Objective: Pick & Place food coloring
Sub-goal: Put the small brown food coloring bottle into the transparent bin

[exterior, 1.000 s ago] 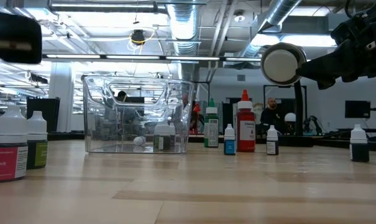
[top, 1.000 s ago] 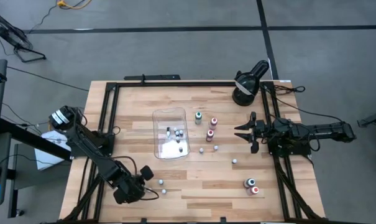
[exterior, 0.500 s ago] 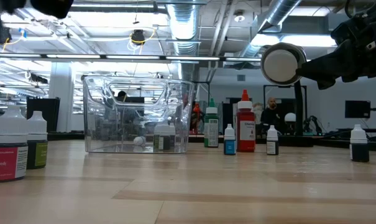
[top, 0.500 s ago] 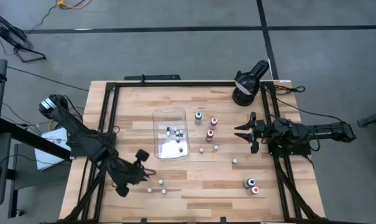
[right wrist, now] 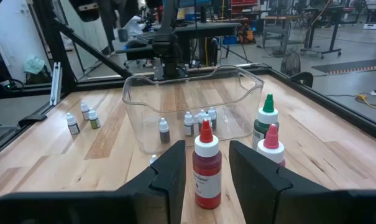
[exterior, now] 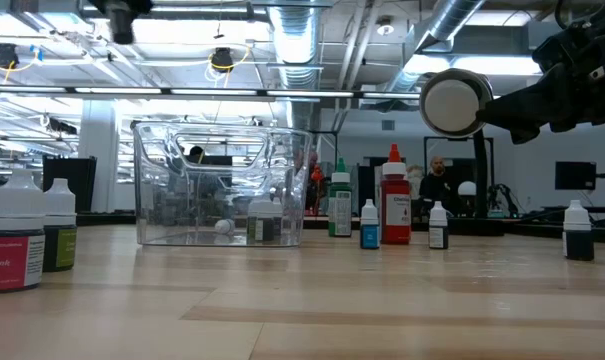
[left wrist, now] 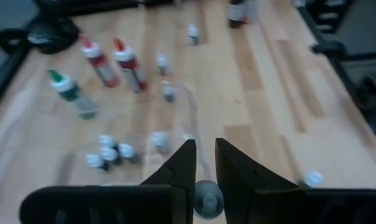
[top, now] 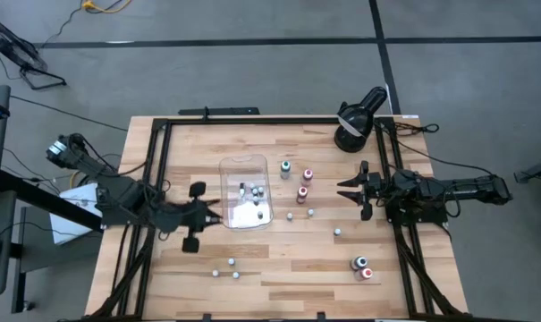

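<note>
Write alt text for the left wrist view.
The left pincer, shut on a tiny white-capped bottle, hovers above a light wooden table. Below lie a clear plastic tray holding small bottles, and two red bottles beside a green one.

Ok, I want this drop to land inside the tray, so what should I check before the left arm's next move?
1. Bottle held: left gripper is shut on a small white-capped bottle: ok.
2. Gripper over the clear tray: it sits at the tray's left wall, not over the inside: not ok.
3. Room in the tray: a few bottles inside, bare floor beside them: ok.
4. Right gripper out of the way: open, waiting on the table's right side: ok.
5. Carried bottle is higher than the tray's rim: ok.
</note>
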Available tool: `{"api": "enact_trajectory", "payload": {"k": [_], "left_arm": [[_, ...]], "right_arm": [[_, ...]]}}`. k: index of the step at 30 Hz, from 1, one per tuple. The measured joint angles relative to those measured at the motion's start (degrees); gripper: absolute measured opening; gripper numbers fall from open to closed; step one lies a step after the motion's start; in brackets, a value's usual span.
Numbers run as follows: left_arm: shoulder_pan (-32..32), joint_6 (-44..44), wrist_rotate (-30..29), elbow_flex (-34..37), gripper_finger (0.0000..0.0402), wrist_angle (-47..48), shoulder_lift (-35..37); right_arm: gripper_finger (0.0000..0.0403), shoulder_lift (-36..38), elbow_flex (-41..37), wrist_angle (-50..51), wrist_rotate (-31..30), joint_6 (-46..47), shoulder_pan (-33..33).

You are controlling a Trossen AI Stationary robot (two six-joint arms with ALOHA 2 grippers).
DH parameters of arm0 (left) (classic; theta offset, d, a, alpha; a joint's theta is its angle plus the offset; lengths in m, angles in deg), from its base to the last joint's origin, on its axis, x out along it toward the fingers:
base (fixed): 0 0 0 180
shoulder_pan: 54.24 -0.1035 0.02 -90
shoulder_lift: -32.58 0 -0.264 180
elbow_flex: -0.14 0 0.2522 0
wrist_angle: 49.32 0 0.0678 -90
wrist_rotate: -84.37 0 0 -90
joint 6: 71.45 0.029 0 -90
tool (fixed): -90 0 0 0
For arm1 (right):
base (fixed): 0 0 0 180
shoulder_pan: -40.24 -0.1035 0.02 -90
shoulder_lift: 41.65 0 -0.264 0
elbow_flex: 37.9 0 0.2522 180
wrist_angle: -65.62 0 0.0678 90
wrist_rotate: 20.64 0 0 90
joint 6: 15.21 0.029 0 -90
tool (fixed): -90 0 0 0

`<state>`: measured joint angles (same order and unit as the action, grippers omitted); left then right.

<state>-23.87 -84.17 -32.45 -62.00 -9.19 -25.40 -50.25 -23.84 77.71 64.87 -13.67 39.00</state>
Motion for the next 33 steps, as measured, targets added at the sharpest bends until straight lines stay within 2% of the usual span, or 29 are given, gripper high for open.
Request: {"api": "enact_trajectory", "payload": {"k": [7, 11, 16, 21, 29, 33], "left_arm": [[-6.9, 4.1, 1.1, 0.0, 0.004, -4.7, -1.1], [-10.8, 6.1, 4.5, 0.0, 0.0041, -8.7, -4.0], [-15.7, 7.9, 7.5, 0.0, 0.0034, -15.3, -9.7], [-19.3, 7.4, 8.7, 0.0, 0.0049, -21.5, -17.0], [-22.8, 2.7, 10.1, 0.0, 0.0037, -29.4, -26.7], [-23.7, 2.4, 10.1, 0.0, 0.0045, -33.1, -29.5]], "right_arm": [[0.0113, 0.0, 0.0, 0.0, 0.0, 0.0, 0.0], [0.0113, 0.0, 0.0, 0.0, 0.0, 0.0, 0.0], [0.0113, 0.0, 0.0, 0.0, 0.0, 0.0, 0.0], [0.0113, 0.0, 0.0, 0.0, 0.0, 0.0, 0.0], [0.0113, 0.0, 0.0, 0.0, 0.0, 0.0, 0.0], [0.0113, 0.0, 0.0, 0.0, 0.0, 0.0, 0.0]]}}
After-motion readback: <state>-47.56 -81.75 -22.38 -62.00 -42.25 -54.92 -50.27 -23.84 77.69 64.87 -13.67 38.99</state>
